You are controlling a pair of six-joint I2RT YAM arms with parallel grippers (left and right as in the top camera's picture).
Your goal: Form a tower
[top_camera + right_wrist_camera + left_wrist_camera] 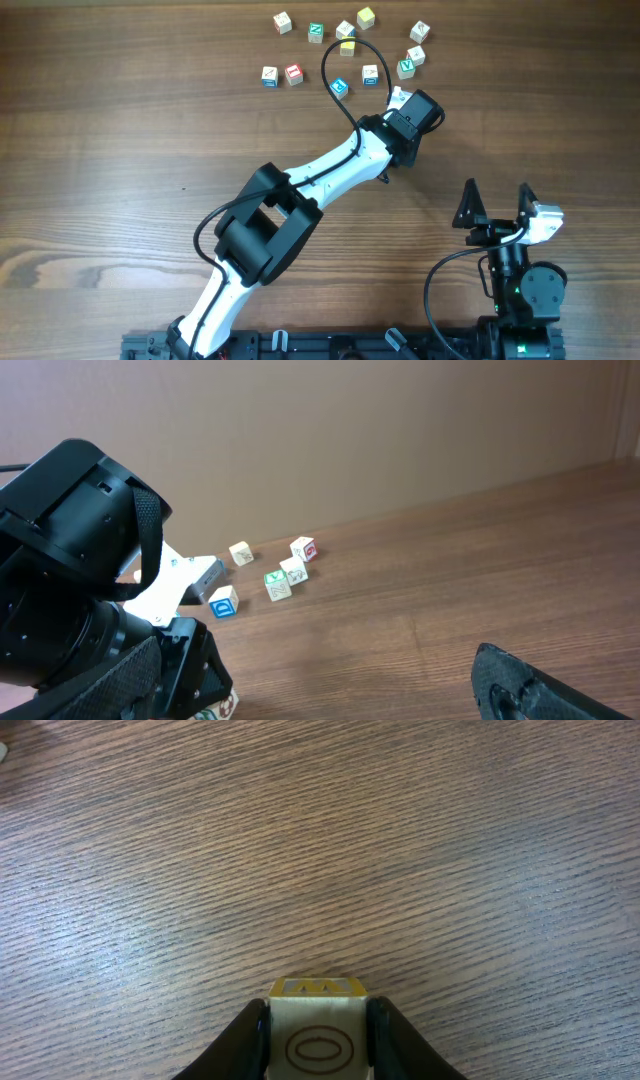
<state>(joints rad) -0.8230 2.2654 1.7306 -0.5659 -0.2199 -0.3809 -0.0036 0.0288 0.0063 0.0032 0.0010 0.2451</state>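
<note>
My left gripper (318,1020) is shut on a pale letter cube (318,1042) with a yellow M on its top face and a brown oval on the face towards the camera. Its fingers press both sides of the cube. From overhead the left gripper (405,110) reaches to the upper middle of the table, just below the loose cubes, and hides the held cube. In the right wrist view a cube with red and green marks (222,706) peeks out under the left arm's black finger. The tower is hidden. My right gripper (497,203) stands open and empty at the lower right.
Several loose letter cubes (340,87) lie scattered across the far middle of the wooden table (120,150). The right wrist view shows a blue D cube (223,601) and a green-marked cube (277,584). A black cable (330,60) loops over the cubes.
</note>
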